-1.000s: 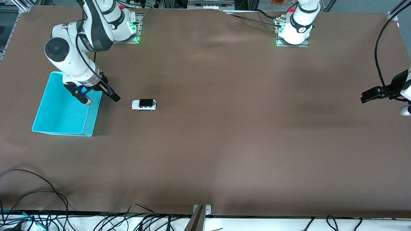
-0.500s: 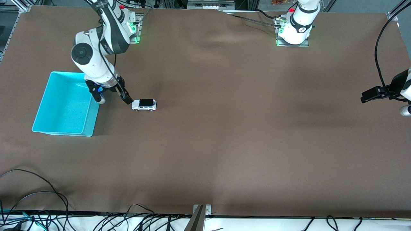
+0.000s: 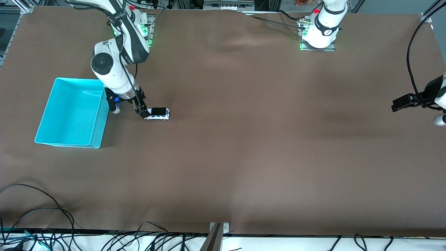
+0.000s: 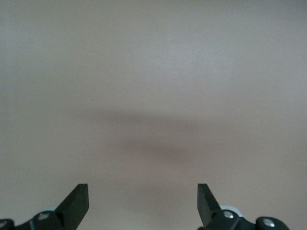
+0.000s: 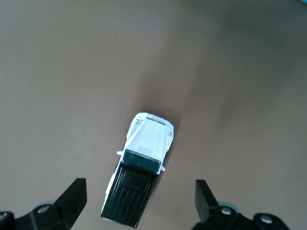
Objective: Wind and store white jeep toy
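The white jeep toy (image 3: pixel 157 114) stands on the brown table cloth, beside the cyan bin (image 3: pixel 98 132), toward the right arm's end. My right gripper (image 3: pixel 144 105) hangs open over the jeep's bin-side end. One black finger (image 3: pixel 142 113) is right at the car. In the right wrist view the jeep (image 5: pixel 144 153) lies lengthwise under the open right gripper (image 5: pixel 139 187), its black roof between the two fingers, which touch nothing. My left gripper (image 3: pixel 416 114) waits open over bare cloth at the left arm's end of the table. The left wrist view shows the left gripper (image 4: pixel 141 191) with nothing between its fingers.
The cyan bin holds nothing. Black cables (image 3: pixel 41 209) trail along the table edge nearest the front camera, and a metal bracket (image 3: pixel 218 228) sits at the middle of that edge. A black cable (image 3: pixel 413 45) loops down to the left arm.
The right arm has swung from over the bin's edge toward the jeep and lowered, so its open gripper now reaches the car. The jeep and the left arm have not moved.
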Controlling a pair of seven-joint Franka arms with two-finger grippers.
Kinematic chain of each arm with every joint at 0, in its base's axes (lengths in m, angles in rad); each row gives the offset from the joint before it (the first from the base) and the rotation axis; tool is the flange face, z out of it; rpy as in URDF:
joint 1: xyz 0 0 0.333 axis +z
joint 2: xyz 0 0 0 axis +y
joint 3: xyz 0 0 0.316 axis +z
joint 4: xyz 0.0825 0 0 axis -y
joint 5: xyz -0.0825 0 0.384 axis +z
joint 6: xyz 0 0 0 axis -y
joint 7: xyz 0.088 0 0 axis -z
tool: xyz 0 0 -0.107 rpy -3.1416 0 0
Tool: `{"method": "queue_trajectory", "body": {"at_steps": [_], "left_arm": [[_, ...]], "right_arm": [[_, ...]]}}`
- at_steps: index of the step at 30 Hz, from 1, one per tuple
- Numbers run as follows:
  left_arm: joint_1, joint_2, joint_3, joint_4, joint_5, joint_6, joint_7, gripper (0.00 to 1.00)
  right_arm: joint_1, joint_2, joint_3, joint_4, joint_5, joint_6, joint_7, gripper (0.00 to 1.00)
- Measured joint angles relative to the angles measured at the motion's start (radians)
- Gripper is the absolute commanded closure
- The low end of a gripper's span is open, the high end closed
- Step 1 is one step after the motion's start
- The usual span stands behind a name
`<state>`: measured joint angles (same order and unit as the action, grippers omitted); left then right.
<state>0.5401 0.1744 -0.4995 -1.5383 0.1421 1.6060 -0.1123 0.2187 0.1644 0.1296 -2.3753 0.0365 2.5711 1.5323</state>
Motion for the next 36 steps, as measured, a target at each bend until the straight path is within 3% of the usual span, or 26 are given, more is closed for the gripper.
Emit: {"method": "queue_trajectory", "body": {"at_steps": [36], "left_arm": [[0.000, 0.000, 0.000, 0.000, 0.000, -0.002, 0.001, 0.00]], "right_arm": [[0.047, 0.155, 0.000, 0.016, -0.003, 0.139, 0.106, 0.00]]}}
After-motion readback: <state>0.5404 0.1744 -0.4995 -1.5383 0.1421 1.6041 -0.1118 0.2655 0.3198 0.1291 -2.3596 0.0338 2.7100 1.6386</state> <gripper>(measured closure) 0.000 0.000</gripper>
